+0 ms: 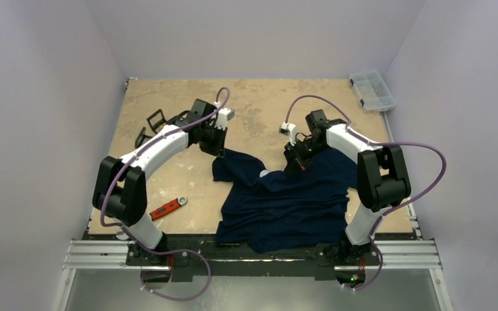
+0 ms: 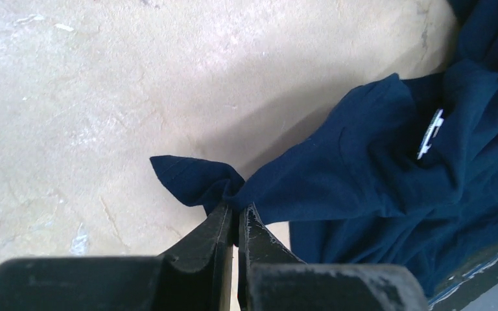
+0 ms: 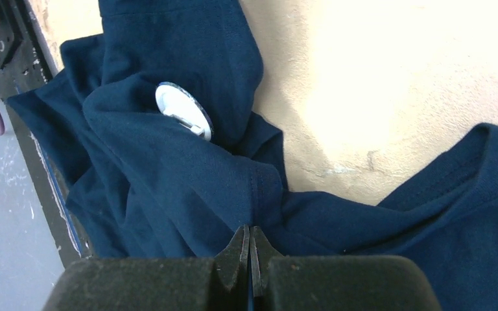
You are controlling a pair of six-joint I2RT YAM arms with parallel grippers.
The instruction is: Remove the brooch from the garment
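Over the tabletop (image 1: 259,103), top view: the garment (image 1: 285,201) is lying crumpled between the two arms, toward the near edge, and the brooch (image 1: 264,173) is showing as a small white fleck near its upper middle. The left tool (image 1: 217,150) is sitting at the garment's far-left corner, and the right tool (image 1: 296,165) is pressing down just right of the brooch.

Left wrist: the left tool (image 2: 237,217) is pinching together on a bunched corner of the garment (image 2: 363,162), with a small flap poking out beyond the tips. The brooch (image 2: 430,133) is sitting well off to the right on the cloth, seen edge-on.

Right wrist: the right tool (image 3: 249,243) is clamping shut on a fold of the garment (image 3: 168,188) by a stitched seam. The brooch (image 3: 183,110) is lying up-left of the tips, near but not touched, a white disc with a metal bar across it.

Judgement: a grip-and-spread step is going on. Both tools are holding cloth and neither is holding the brooch, so removal is not yet done. The next move is likely calling for drawing the grips apart to tauten the cloth around the brooch, then freeing one tool to take the disc while the other is anchoring. Which way the pin is opening: cannot tell.
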